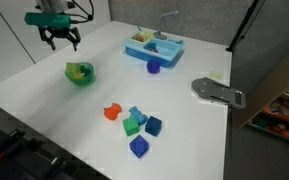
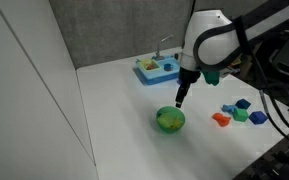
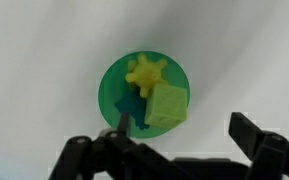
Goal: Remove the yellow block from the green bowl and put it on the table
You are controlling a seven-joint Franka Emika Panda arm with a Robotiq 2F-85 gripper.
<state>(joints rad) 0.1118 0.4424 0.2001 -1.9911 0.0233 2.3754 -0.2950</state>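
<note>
white table (image 1: 184, 95) carries the green bowl (image 3: 112, 95); the yellow block (image 3: 167, 105) lies inside the bowl beside a yellow toothed piece (image 3: 145, 73) and a blue piece (image 3: 131, 108). gripper (image 1: 62, 44) hangs above the bowl, jaws spread, holding nothing.

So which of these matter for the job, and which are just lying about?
Job: yellow block, in the green bowl; the table; the gripper, open above the bowl.
Lying about: yellow star piece and blue piece in the bowl; light blue tray; loose blocks on the table; grey object near the table's edge.
</note>
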